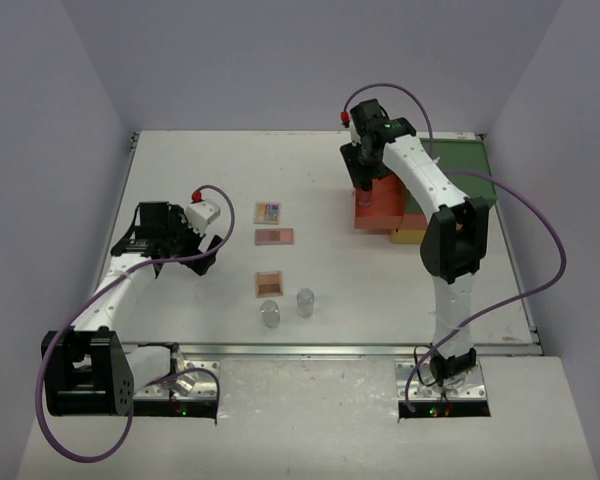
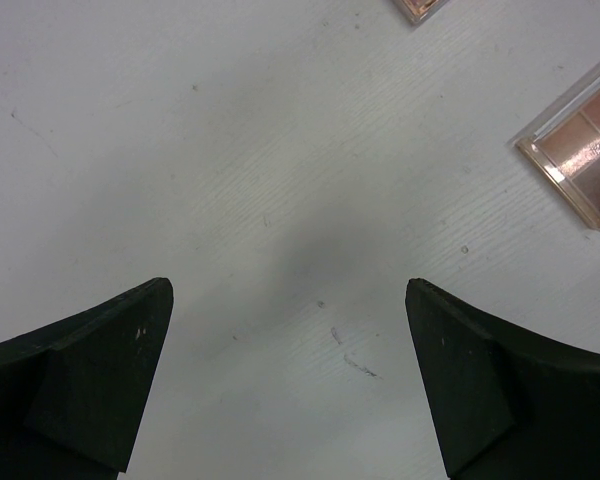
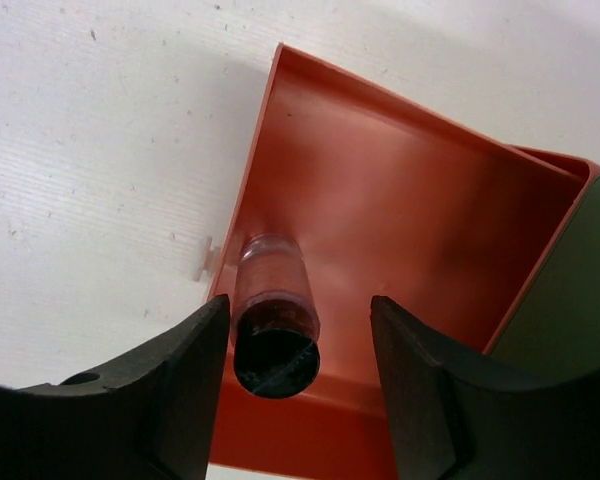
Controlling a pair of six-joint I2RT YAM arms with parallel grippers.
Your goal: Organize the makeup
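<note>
- While the right gripper (image 3: 298,305) hangs over the orange drawer (image 3: 380,200) near the counter's far right corner, its fingers stand apart. A black-capped bottle (image 3: 273,330) stands between them, inside the drawer.
- Left gripper (image 2: 288,285): fingers spread wide above bare counter (image 1: 230,170), by the left edge.
- Multicoloured palette (image 1: 269,211), pink palette (image 1: 275,236), brown palette (image 1: 268,283) and two clear jars (image 1: 270,314) (image 1: 305,302) lie mid-counter, with the jars nearest the front edge.

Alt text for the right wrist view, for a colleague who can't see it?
A black-capped bottle stands inside the open orange drawer, near its left wall, between the spread fingers of the right gripper. White table to the left.
</note>
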